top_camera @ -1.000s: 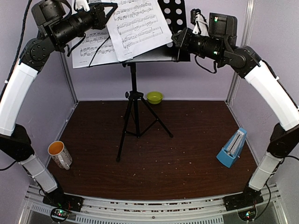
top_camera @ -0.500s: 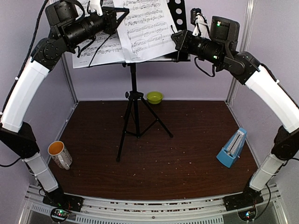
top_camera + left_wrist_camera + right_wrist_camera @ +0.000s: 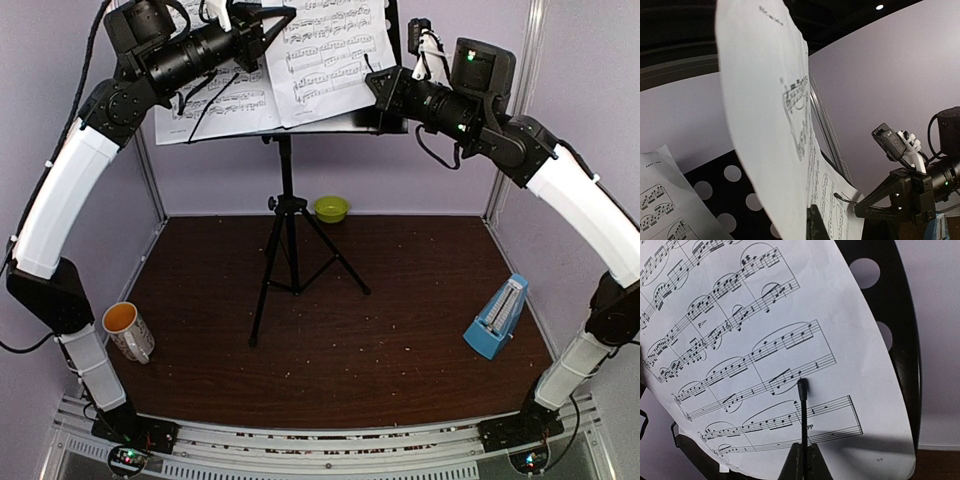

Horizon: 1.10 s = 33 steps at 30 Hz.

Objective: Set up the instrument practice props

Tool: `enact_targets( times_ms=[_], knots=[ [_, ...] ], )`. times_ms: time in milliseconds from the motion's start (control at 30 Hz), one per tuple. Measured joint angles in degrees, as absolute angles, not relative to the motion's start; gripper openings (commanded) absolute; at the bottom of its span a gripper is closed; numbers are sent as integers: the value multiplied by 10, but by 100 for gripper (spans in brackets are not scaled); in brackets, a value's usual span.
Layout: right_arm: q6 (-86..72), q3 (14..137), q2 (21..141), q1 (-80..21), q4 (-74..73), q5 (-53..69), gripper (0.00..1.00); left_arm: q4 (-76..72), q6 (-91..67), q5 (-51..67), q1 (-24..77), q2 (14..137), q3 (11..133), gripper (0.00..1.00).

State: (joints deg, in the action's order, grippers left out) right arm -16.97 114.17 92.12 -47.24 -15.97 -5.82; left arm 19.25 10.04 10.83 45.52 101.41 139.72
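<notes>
Top view first: the black music stand (image 3: 288,240) stands mid-surface (image 3: 400,340) with the left page (image 3: 215,100) resting on it. The left tool (image 3: 262,20) pinches the right page (image 3: 335,50) at its upper left edge, while the right tool (image 3: 373,88), pressed together, sits at that page's right side. The metronome (image 3: 497,320) stands well apart, near the surface's right edge. Left wrist view: the right page (image 3: 760,115) bows edge-on out of the grip. If it's let go before the foot is seated, it could flop forward off the stand. Right wrist view: the closed tip (image 3: 802,384) rests against or just before the printed staves. If the left tool pulls while this tip pins the paper, the page may crease or tear, and a hard push could rock the stand.
</notes>
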Motion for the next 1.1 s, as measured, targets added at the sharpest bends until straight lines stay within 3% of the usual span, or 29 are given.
enact_targets(
  times_ms=[367, 567, 867, 1100],
  knots=[
    [-166, 1120, 910, -474, -141, -54, 0, 228, 164, 183, 449, 1022, 1413, 1],
    [-164, 1114, 906, -475, -136, -50, 0, 241, 170, 188, 449, 1022, 1413, 19],
    [-162, 1102, 899, -476, -131, -48, 0, 235, 161, 173, 449, 1022, 1413, 28],
    [-162, 1098, 894, -476, -130, -48, 0, 220, 147, 142, 449, 1022, 1413, 43]
  ],
)
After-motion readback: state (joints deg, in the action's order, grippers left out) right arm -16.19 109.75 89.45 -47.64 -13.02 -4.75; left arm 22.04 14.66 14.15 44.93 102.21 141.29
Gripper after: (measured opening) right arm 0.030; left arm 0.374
